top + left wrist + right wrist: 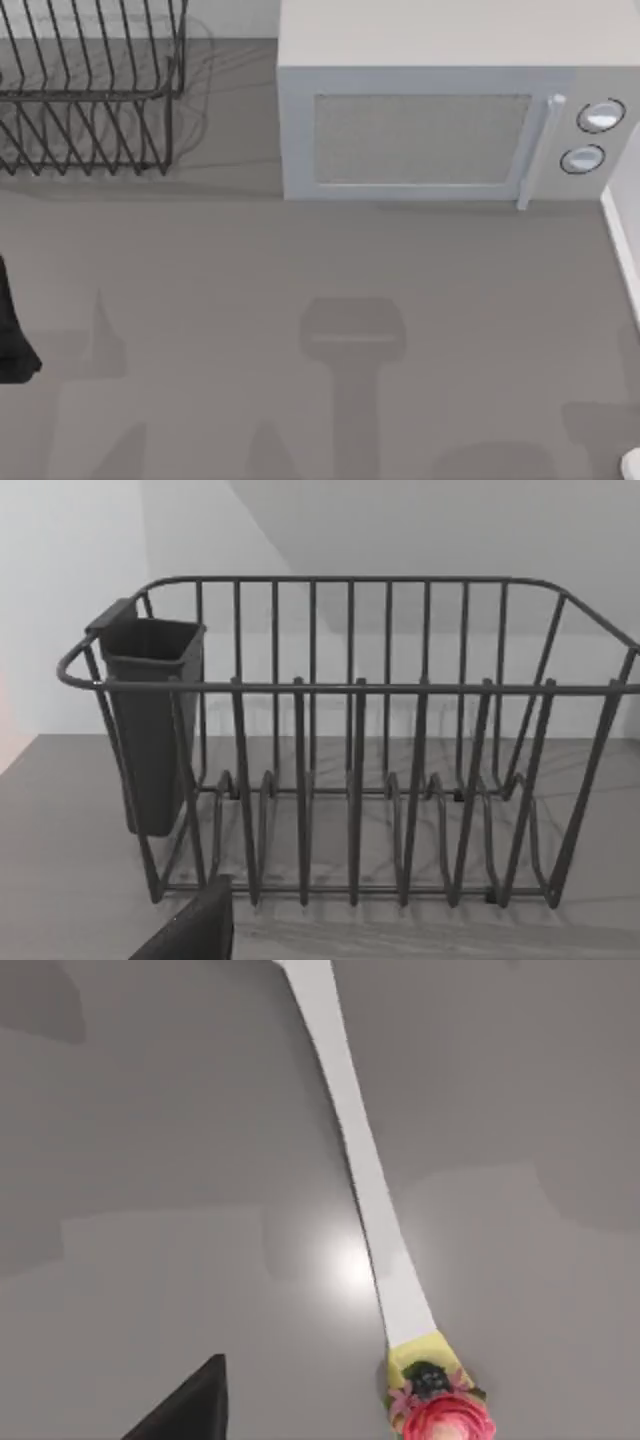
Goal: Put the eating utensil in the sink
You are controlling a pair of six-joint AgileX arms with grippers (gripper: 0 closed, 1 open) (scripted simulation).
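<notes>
The eating utensil (365,1175) lies flat on a smooth, glossy grey surface (150,1160) directly beneath the right gripper (185,1405), as the right wrist view shows. Its handle is a long, slim, pale strip that widens slightly toward one end, where a yellow band and a pink flower decoration with small dark details finish it off. The other end runs out of the picture, so the working end, whether bowl, tines or blade, cannot be made out. Of the right gripper, just one dark, wedge-shaped finger tip pokes into the picture, close beside the decorated end without touching it; whether that gripper is spread or closed I cannot tell.

In the top view, a small white object sits at the table's right near corner, cut off by the edge.

The left gripper (190,930) faces a dark wire dish rack (350,780) just ahead of it, built of thin upright rods with curved dividers along its floor. A matte, dark, square-mouthed cup (150,720) hangs on the rack's end. One dark finger corner shows, so its spread cannot be told either.

On the matte grey table (320,330), a boxy white microwave (440,110) with a mesh door and two round knobs stands beyond both arms.
</notes>
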